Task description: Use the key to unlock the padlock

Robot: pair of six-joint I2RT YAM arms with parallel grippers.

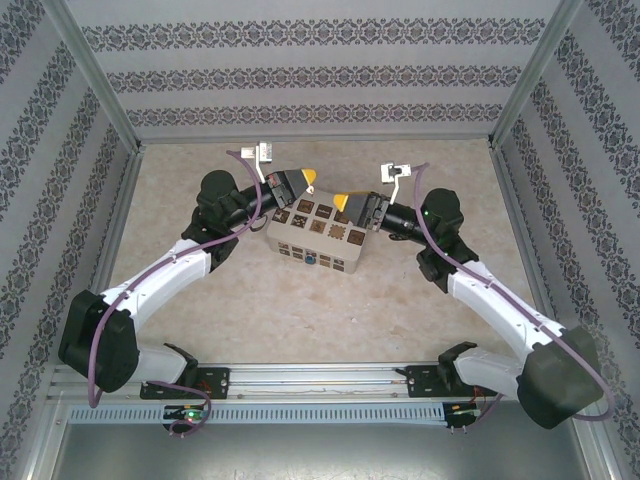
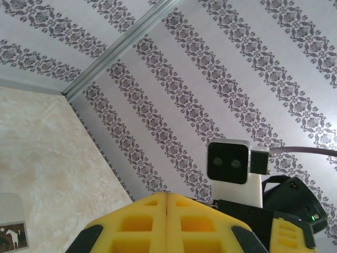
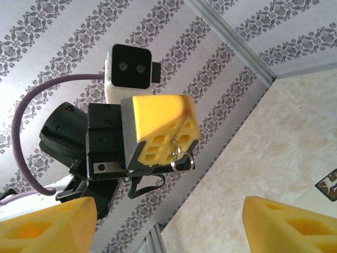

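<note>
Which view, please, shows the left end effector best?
Right wrist: the left end effector faces it, shut on a metal ring. Top external shows it small, from above; left wrist, its closed fingertips.

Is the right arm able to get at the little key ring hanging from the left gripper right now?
Probably yes. The right gripper, jaws wide open, faces the left gripper with nothing between them, and the key ring dangles clear below the left one's shut jaws.
</note>
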